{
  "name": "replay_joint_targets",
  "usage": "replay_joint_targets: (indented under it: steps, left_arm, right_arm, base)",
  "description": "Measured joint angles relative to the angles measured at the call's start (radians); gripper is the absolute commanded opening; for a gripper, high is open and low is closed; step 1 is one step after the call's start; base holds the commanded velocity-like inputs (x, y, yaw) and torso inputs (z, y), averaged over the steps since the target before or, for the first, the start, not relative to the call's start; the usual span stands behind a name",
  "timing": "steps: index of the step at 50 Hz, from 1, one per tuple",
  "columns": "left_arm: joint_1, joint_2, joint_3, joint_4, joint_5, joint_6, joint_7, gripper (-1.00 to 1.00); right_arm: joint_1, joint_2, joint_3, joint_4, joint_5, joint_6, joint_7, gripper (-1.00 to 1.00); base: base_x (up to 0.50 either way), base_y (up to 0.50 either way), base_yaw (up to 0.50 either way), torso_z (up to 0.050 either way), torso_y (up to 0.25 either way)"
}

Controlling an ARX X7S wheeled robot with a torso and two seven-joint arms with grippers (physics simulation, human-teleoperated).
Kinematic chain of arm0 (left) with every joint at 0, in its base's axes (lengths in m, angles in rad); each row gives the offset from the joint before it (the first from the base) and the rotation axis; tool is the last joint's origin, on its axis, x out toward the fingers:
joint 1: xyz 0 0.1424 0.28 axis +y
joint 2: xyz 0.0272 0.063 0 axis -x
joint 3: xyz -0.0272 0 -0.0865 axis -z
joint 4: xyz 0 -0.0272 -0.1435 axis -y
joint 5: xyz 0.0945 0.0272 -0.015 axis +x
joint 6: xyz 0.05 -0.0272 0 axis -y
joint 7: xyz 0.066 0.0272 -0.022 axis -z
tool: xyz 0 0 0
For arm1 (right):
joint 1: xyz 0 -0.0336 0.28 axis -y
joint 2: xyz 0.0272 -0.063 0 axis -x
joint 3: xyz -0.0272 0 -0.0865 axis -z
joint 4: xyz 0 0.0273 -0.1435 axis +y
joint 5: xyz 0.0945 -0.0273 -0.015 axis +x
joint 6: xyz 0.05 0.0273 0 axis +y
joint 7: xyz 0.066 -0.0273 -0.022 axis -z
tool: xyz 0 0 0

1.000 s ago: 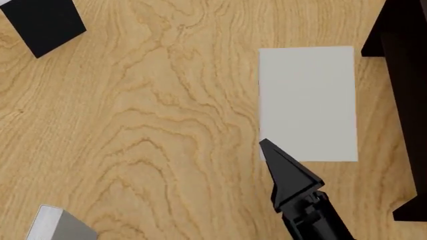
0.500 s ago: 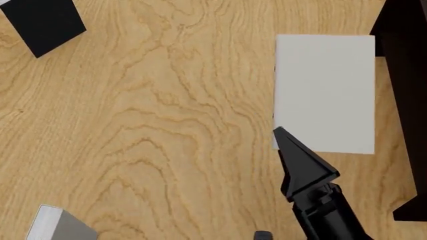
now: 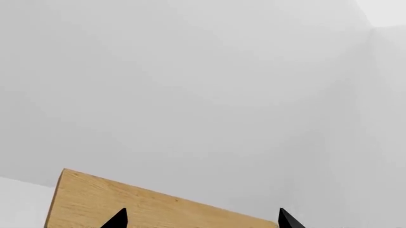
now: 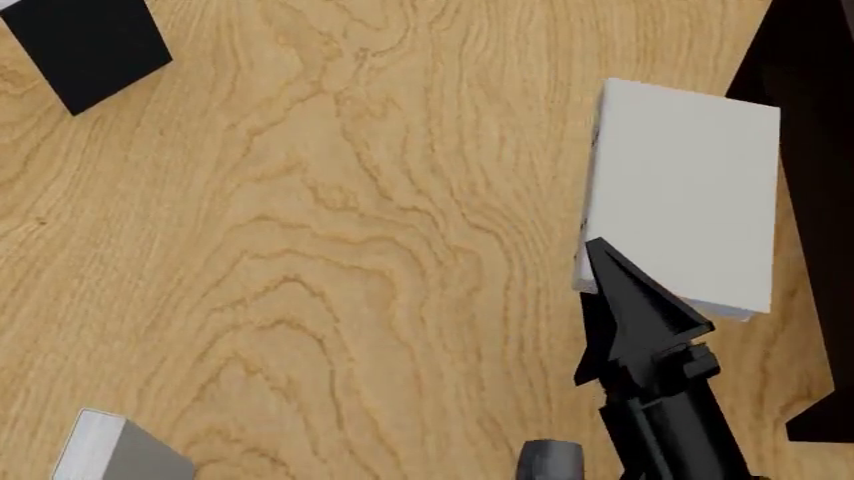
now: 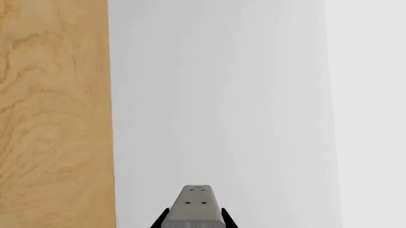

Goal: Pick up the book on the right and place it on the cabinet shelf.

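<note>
The light grey book (image 4: 687, 195) hangs tilted above the wooden table (image 4: 334, 250), its right edge against the dark cabinet (image 4: 807, 150). My right gripper (image 4: 601, 255) is shut on the book's near left corner, with one black finger on top of the cover. In the right wrist view the book's speckled edge (image 5: 197, 204) sits between the two fingers of the right gripper (image 5: 195, 222). My left gripper (image 3: 201, 223) is open and empty, with a table corner (image 3: 127, 204) and white wall beyond it. It is out of the head view.
A black book (image 4: 87, 45) lies at the far left corner of the table. The look-alike grey book (image 4: 114, 450) lies at the near left. A cabinet upright (image 4: 821, 420) stands close to my right arm.
The right gripper has moved right with the book in it. The book has shifted toward the cabinet and tilted.
</note>
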Motion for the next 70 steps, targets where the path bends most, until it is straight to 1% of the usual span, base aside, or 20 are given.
replay_joint_targets:
  steps: [14,36,53,70]
  left_arm:
    - [-0.006,-0.002,0.006,-0.004,0.007,-0.006,-0.003,1.00]
    - [-0.012,-0.003,0.010,-0.011,0.016,-0.007,-0.005,1.00]
    - [-0.014,-0.003,0.014,-0.014,0.023,-0.008,-0.006,1.00]
    - [-0.014,-0.005,0.018,-0.009,0.030,-0.012,-0.010,1.00]
  right_arm:
    - [0.025,0.009,-0.002,-0.012,0.004,0.009,-0.055,-1.00]
    - [0.015,-0.013,-0.001,0.068,0.036,-0.011,-0.124,-1.00]
    - [0.010,0.008,0.019,0.075,0.052,-0.003,-0.126,-1.00]
    - [-0.029,-0.001,0.055,0.169,0.091,-0.059,-0.107,-1.00]
  base:
    - [0.00,0.00,0.00,0.000,0.001]
    - [0.00,0.00,0.00,0.000,0.001]
    - [0.00,0.00,0.00,0.001,0.001]
    - [0.00,0.00,0.00,0.000,0.002]
